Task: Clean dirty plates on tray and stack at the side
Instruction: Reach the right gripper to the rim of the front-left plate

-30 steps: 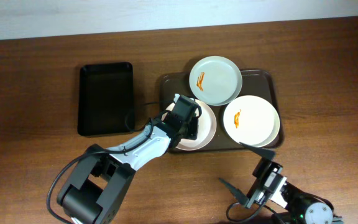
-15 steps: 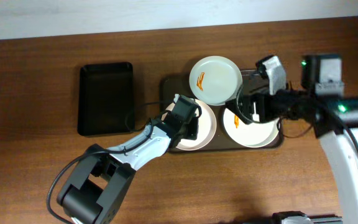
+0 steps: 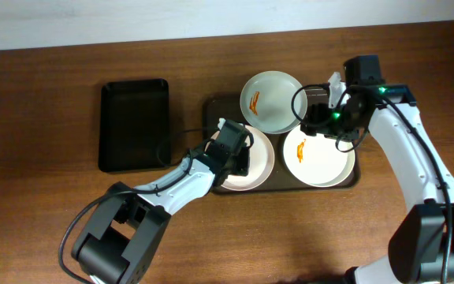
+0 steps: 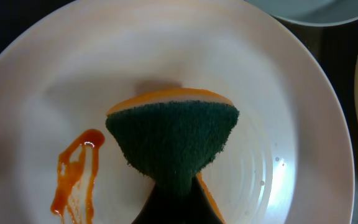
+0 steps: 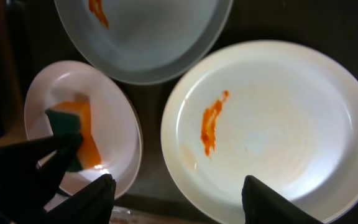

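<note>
With your left claw (image 4: 174, 204) clamped on the sponge (image 4: 173, 140) over the near-left plate (image 4: 278, 93) on the tray (image 3: 213, 106), you needed flat, firm strokes across the smear (image 4: 74, 174) while the right claw (image 5: 178, 193) hung open.

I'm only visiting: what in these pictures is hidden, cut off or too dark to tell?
Overhead: the left gripper and its arm cover part of the left plate, hiding its sauce smear.
Left wrist: the sponge hides how the gripper pinches it; the frame edges cut off the plate's rim.
Right wrist: the upper edge cuts off the top plate; the tray between plates is too dark for detail.
</note>
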Motion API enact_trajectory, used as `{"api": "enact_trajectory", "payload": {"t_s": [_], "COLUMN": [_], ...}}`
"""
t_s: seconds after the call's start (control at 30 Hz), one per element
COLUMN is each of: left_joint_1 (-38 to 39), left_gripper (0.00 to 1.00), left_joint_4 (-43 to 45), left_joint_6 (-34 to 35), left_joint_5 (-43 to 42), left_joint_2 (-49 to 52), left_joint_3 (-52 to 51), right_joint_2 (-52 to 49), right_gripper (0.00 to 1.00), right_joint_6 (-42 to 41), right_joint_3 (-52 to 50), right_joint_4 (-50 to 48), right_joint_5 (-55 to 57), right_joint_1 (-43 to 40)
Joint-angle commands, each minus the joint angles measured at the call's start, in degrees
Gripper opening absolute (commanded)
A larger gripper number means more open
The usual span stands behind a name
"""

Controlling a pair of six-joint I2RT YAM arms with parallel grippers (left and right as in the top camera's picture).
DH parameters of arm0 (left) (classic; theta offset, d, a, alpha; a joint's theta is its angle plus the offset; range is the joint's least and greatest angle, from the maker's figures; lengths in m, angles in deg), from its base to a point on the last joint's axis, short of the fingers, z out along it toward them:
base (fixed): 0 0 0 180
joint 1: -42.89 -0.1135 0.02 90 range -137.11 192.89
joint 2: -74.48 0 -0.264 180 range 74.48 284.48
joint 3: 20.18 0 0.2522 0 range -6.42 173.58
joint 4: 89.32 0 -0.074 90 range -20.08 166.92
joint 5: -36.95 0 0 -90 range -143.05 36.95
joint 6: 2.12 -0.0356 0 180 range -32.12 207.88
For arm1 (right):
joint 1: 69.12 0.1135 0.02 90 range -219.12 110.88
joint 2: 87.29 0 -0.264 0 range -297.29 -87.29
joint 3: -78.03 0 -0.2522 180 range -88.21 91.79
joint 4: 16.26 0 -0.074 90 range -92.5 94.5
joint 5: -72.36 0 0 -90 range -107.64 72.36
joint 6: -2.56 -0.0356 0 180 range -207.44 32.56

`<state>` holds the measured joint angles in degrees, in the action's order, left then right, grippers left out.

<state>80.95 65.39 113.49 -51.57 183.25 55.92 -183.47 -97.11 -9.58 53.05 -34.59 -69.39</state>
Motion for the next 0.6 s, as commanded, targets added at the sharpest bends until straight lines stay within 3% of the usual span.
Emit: {"api": "enact_trajectory", "payload": {"t_s": [0.0, 0.03, 0.07, 0.2, 0.23, 0.27, 0.33, 0.43, 0.57], "left_joint_1": [-0.5, -0.5, -0.5, -0.5, -0.5, -0.5, -0.5, -0.5, -0.5], "left_gripper": [0.00, 0.00, 0.00, 0.00, 0.00, 0.00, 0.00, 0.00, 0.00], "left_joint_4": [0.0, 0.0, -0.1, -0.4, -0.3, -0.2, -0.3, -0.3, -0.3], "left_joint_6": [0.6, 0.6, 0.6, 0.6, 0.6, 0.6, 0.6, 0.6, 0.6], "left_joint_5": [0.0, 0.0, 0.0, 0.0, 0.0, 0.0, 0.0, 0.0, 0.0], "left_joint_2": [0.0, 0.0, 0.0, 0.0, 0.0, 0.0, 0.0, 0.0, 0.0], "left_joint_3": [-0.3, -0.3, -0.3, -0.3, -0.3, -0.3, -0.3, -0.3, -0.3], "right_joint_2": [-1.4, -1.9, -2.5, -6.6, -7.4, -8.6, -10.6, -15.3, -18.8], "right_gripper": [0.70, 0.82, 0.86, 0.89, 0.79, 0.63, 0.49, 0.38, 0.39], "right_joint_6": [-0.3, -0.3, -0.3, -4.3, -4.3, -4.3, -4.1, -4.1, 0.6], "right_joint_3": [0.5, 0.4, 0.4, 0.4, 0.4, 0.4, 0.4, 0.3, 0.3], "right_joint_4": [-4.4, -7.6, -10.5, -11.8, -11.8, -11.7, -11.4, -11.3, -12.3], "right_joint_5": [-0.3, -0.3, 0.8, 8.6, 8.6, 8.5, 7.0, 4.6, 1.1], "right_joint_1": [4.4, 6.3, 8.2, 10.4, 10.4, 10.4, 10.5, 11.0, 12.4]}}
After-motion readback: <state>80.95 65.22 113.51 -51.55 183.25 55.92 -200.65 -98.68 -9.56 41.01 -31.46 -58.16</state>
